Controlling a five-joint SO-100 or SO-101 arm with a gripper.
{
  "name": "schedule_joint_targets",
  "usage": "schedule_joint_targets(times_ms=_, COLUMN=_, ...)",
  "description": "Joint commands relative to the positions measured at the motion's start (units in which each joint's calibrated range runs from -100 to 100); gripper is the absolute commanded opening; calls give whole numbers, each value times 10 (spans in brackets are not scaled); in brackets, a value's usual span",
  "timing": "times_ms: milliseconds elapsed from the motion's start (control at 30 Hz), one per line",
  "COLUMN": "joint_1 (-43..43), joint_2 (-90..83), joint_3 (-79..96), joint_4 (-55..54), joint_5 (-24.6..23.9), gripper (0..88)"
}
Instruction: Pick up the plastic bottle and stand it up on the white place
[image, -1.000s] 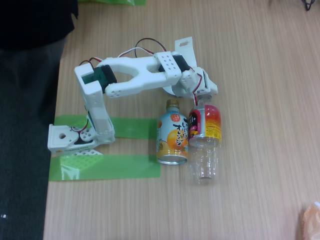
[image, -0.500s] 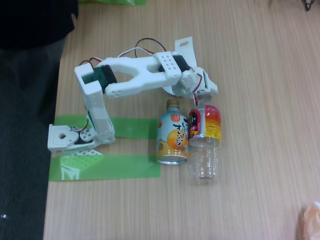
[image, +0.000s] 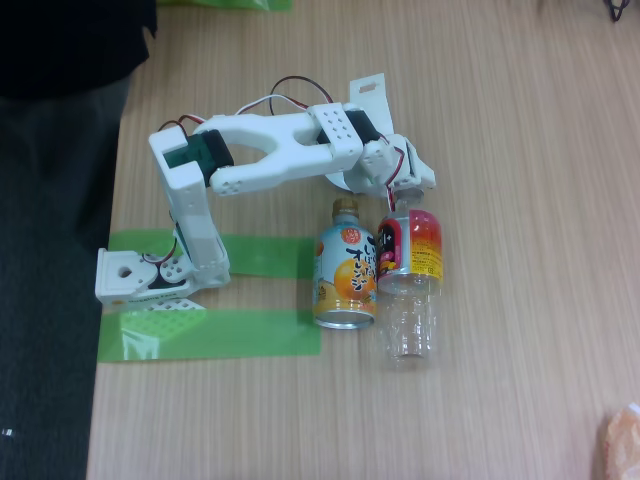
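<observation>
The plastic bottle (image: 409, 262) lies on the wooden table, its red-orange-yellow label toward the arm and its clear base toward the bottom of the fixed view. My white gripper (image: 400, 203) sits right over the bottle's cap end and hides the cap. I cannot make out how the jaws stand. A curved white edge (image: 338, 183) shows under the arm's wrist. It may be the white place, and the arm hides most of it.
An orange-drink can (image: 345, 265) with a gold cap lies touching the bottle's left side. Green tape strips (image: 255, 335) mark the table by the arm's base (image: 140, 278). A dark-clothed person (image: 70, 40) is at the top left. Bare wood spreads to the right.
</observation>
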Motion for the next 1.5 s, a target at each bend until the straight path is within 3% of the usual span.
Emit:
schedule_joint_targets(times_ms=0, joint_1=-1, joint_2=-3, joint_3=-25, joint_4=-5, joint_5=2, gripper=221)
schedule_joint_targets(times_ms=167, joint_1=-1, joint_2=-3, joint_3=-25, joint_4=-5, joint_5=3, gripper=142)
schedule_joint_targets(times_ms=767, joint_1=-1, joint_2=-25, joint_3=-42, joint_4=0, joint_5=-2, gripper=142)
schedule_joint_targets(times_ms=1467, joint_1=-9, joint_2=-311, joint_3=-40, joint_4=59, joint_5=-2, gripper=138)
